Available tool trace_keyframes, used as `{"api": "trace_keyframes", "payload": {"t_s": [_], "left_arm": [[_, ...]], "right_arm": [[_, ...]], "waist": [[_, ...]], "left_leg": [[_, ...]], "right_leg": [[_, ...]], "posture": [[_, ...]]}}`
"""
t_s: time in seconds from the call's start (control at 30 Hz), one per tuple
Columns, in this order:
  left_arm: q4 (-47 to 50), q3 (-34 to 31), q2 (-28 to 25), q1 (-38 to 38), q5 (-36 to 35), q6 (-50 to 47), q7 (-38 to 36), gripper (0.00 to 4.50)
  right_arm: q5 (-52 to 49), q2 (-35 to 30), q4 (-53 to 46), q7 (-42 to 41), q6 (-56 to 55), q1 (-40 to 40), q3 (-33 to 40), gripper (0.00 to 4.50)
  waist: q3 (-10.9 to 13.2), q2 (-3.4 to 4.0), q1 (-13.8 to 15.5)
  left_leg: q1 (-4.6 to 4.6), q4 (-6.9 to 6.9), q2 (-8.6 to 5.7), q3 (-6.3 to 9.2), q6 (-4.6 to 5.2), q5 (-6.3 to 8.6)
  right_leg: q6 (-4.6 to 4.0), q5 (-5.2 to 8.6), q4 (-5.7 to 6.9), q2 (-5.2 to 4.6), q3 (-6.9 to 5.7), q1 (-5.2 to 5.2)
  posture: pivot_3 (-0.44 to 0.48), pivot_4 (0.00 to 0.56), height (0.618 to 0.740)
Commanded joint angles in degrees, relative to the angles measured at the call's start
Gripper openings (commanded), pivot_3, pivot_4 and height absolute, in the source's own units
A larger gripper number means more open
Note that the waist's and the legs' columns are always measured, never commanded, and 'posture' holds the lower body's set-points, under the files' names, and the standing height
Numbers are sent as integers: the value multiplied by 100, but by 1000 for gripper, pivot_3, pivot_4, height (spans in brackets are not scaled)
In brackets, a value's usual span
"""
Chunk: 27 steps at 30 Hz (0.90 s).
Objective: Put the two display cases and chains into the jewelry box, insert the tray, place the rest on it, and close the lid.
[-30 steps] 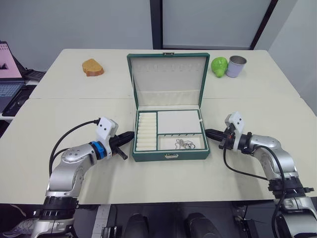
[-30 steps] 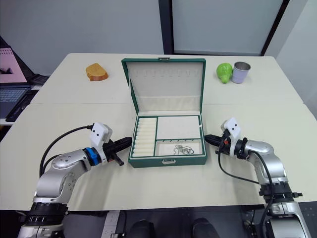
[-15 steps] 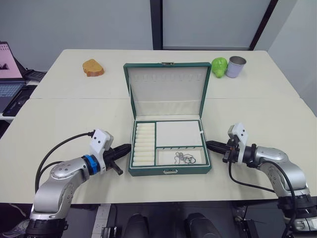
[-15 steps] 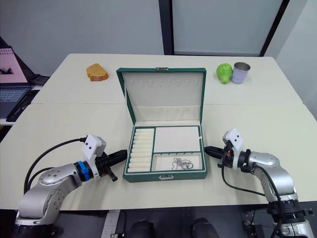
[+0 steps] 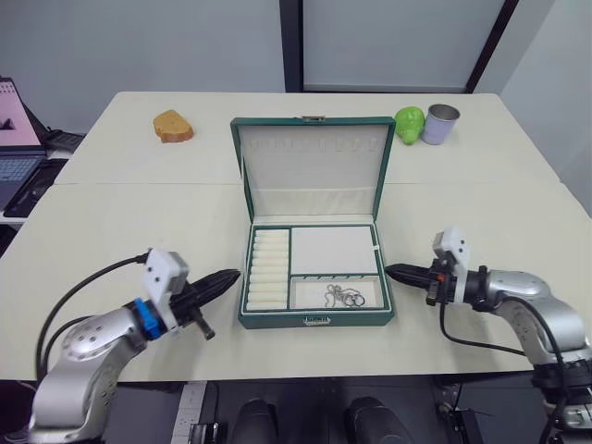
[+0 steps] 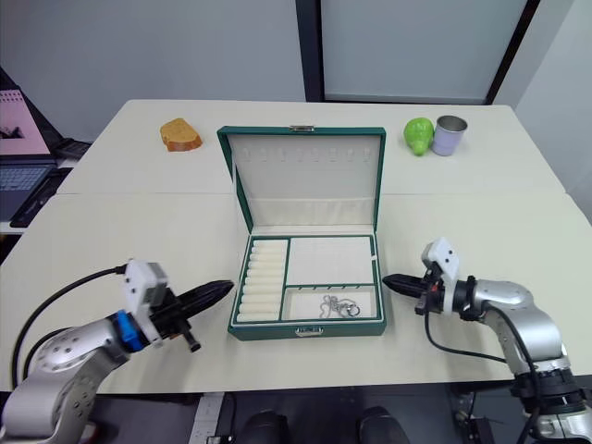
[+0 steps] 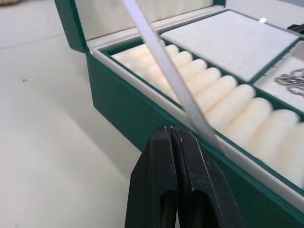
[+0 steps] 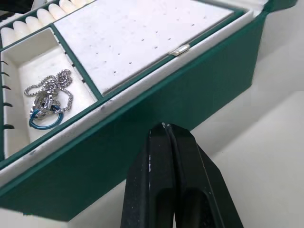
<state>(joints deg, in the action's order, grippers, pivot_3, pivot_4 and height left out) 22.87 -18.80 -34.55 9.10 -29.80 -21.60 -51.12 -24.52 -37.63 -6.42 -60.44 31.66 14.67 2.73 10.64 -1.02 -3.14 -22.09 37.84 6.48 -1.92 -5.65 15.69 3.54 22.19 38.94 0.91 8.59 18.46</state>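
The pale cream counter (image 5: 120, 213) carries the large dark green rectangular jewelry box (image 5: 316, 276), which stands between the two sets of fingers. Its cream-lined lid (image 5: 313, 166) is raised upright beyond the fingers, away from the robot. Compared with a second ago, the box is seen nearer the robot's edge of the counter and squared up to it; the rest of the scene holds its place across the pictures, so the box itself appears to have been drawn forward, not merely the camera moved.

The shallow cream-lined tray (image 5: 316, 268), with its ribbed ring-roll section toward the left fingers, is seated in the box. A small clump of thin silver chain with a bluish ring (image 8: 46, 100) lies in the tray's front compartment, toward the right fingers. No display cases are seen on the counter; it is judged they lie beneath the tray.

Over the last half second the left gripper (image 5: 229, 276) has been drawn back and now lies just beside the box's left wall, apart from it, with the black fingers (image 7: 164, 185) pressed together on nothing. The right gripper (image 5: 392, 271) is held just beside the right wall, its fingers likewise closed and empty.

With the box repositioned and both arms clear, the loading is judged done and only the lowering of the lid remains.
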Motion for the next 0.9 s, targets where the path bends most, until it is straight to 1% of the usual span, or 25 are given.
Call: {"api": "trace_keyframes", "payload": {"t_s": [0.03, 0.13, 0.2, 0.27, 0.33, 0.47, 0.53, 0.63, 0.77, 0.9], "left_arm": [[379, -517, 92, 553, -271, 560, -248, 79], [577, -832, 443, 1142, -511, 1123, -420, 79], [664, -888, 684, 1558, -469, 1583, -568, 79], [691, -933, 825, 1970, -275, 1894, -573, 79], [720, -965, 1097, 2408, -364, 2328, -736, 79], [809, -806, 1427, 3011, -314, 2855, -866, 79], [804, -693, 1666, 3234, -131, 3166, -767, 79], [995, -375, 1974, 3716, -247, 3373, -829, 79], [1068, -233, 2092, 3805, -232, 3556, -642, 79], [948, -214, 2052, 3843, -207, 3709, -590, 79]], "right_arm": [[-178, -247, 174, -217, -188, 196, 327, 34], [-123, -393, 672, -332, -385, 596, 392, 34], [-48, -439, 1081, -392, -559, 984, 366, 34], [62, -470, 1483, -472, -750, 1385, 286, 34], [258, -437, 2170, -557, -1085, 1984, 189, 34], [683, -308, 3530, -644, -1869, 2996, 10, 34], [884, -183, 4278, -645, -2273, 3552, -41, 34], [1165, 63, 5371, -493, -2812, 4381, -105, 34], [1415, 295, 6278, -424, -3257, 5008, -140, 34], [1535, 490, 6743, -381, -3488, 5412, -84, 34]], "waist": [[0, 0, -2], [2, -3, -13], [4, -6, -18], [4, -6, -22], [4, -6, -29], [8, -13, -84], [9, -12, -104], [11, -14, -188], [12, -12, -210], [13, -11, -218]], "left_leg": [[2, 1, -1, 1, 0, 0], [6, 2, -4, -2, 2, 2], [8, 3, -5, -2, 4, 3], [9, 2, -5, -2, 4, 3], [11, 2, -5, -2, 6, 4], [13, 2, -5, -13, 10, 6], [13, 0, -4, -11, 22, 13], [14, 5, -4, -24, 33, 19], [17, 1, 2, -34, 33, 20], [18, 1, 4, -43, 32, 19]], "right_leg": [[0, 0, 0, 0, -1, -3], [0, 0, 0, -2, 6, -6], [1, 0, -1, -2, 7, -10], [1, 0, -2, -1, 8, -10], [1, 0, -2, 0, 10, -10], [1, 0, -11, -2, 19, -13], [1, 0, -11, -1, 18, -14], [1, 0, -19, -4, 29, -18], [1, -1, -25, -2, 31, -18], [1, -1, -24, -3, 35, -17]], "posture": [[0, 150, 740], [0, 150, 740], [0, 150, 740], [0, 150, 740], [0, 150, 740], [0, 150, 740], [0, 150, 740], [0, 150, 740], [0, 150, 740], [0, 150, 740]]}}
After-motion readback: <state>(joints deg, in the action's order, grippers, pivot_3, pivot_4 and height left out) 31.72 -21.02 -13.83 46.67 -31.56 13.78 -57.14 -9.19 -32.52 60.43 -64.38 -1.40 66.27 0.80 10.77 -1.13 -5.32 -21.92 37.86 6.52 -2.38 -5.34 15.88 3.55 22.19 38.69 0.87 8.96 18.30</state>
